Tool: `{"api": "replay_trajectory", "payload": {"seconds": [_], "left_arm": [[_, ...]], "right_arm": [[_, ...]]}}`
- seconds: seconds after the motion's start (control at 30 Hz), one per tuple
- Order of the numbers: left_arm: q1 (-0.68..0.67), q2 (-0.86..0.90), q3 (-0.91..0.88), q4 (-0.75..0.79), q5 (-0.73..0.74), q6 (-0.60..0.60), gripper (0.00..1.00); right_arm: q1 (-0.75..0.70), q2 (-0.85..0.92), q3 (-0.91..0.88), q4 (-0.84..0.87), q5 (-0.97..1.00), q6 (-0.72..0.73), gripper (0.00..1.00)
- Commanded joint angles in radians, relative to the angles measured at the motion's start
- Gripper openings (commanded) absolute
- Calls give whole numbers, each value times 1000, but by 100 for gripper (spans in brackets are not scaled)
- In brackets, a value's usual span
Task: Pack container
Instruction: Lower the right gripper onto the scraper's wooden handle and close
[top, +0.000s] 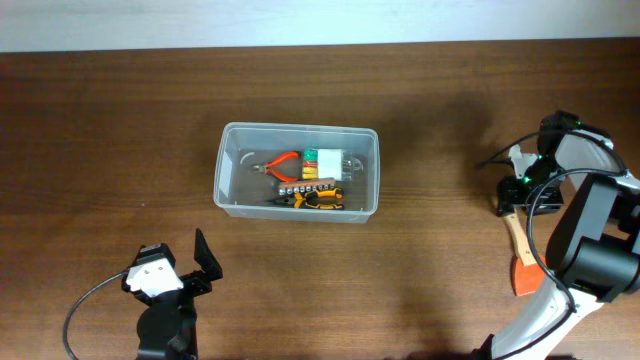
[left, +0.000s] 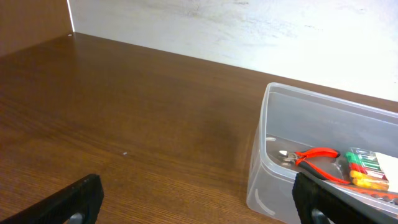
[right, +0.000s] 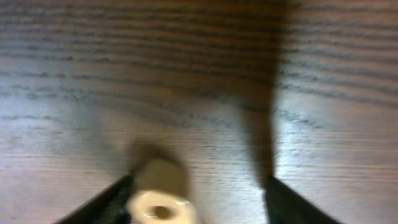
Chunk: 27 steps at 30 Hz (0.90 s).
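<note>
The clear plastic container (top: 298, 128) stands at the table's middle. It holds red-handled pliers (top: 282, 163), a strip of coloured bits (top: 318, 158) and an orange-and-black tool (top: 320, 199). It also shows in the left wrist view (left: 311, 124) at the right. My left gripper (top: 200, 265) (left: 199, 208) is open and empty, on the near side of the container to its left. My right gripper (top: 512, 197) (right: 199, 199) is open, low over the table at the far right. It straddles the pale handle end (right: 158, 202) of a wooden-handled tool with an orange end (top: 524, 275). The handle sits close to its left finger.
A pale wall runs along the table's far edge (left: 249, 31). A black cable (top: 495, 158) trails by the right arm. Bare wooden table lies between the container and the right-hand tool.
</note>
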Motion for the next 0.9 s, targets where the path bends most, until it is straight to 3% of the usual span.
{"api": "replay_trajectory", "payload": {"seconds": [0.0, 0.07, 0.6, 0.87], "left_arm": [[-3, -6, -3, -2, -3, 9, 99], [-3, -6, -3, -2, -3, 9, 99], [-3, -6, -3, -2, -3, 9, 99], [-3, -6, -3, -2, -3, 9, 99]], "right_arm": [[5, 29, -41, 22, -26, -9, 51], [5, 29, -41, 27, -26, -10, 50], [6, 29, -31, 24, -27, 18, 18], [58, 29, 176, -69, -27, 19, 12]]}}
